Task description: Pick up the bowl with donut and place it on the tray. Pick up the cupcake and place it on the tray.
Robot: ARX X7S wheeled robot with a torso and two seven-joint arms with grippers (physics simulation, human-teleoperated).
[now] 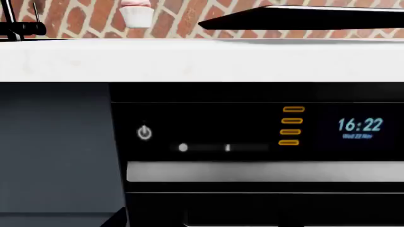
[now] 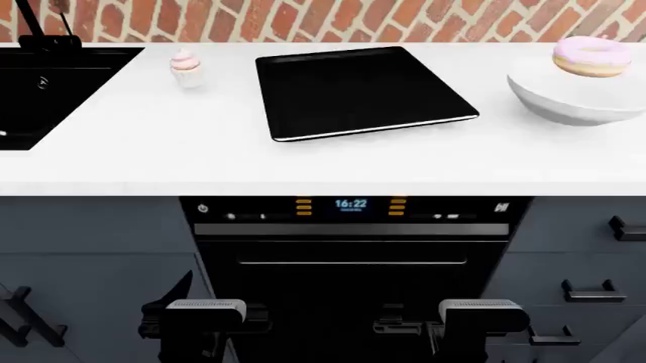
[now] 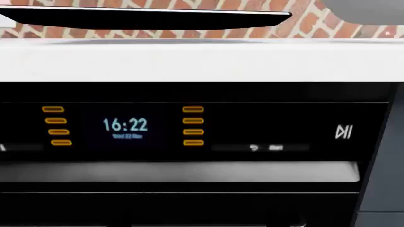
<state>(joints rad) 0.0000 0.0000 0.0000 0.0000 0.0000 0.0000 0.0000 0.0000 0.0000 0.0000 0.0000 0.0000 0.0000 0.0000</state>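
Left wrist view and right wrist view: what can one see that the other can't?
Only the left wrist view shows the small pink-frosted cupcake and the round power symbol. Only the right wrist view shows the white play-pause symbol and a grey edge of the wide white bowl. Both share the flat black tray, white countertop and blue 16:22 clock.

Kitchen: white countertop (image 2: 323, 162), sink (image 2: 51, 91), built-in oven (image 2: 349, 257), brick backsplash (image 2: 333, 19).

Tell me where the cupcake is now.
In the head view the cupcake stands on the white counter, left of the tray and right of the sink, near the brick wall.
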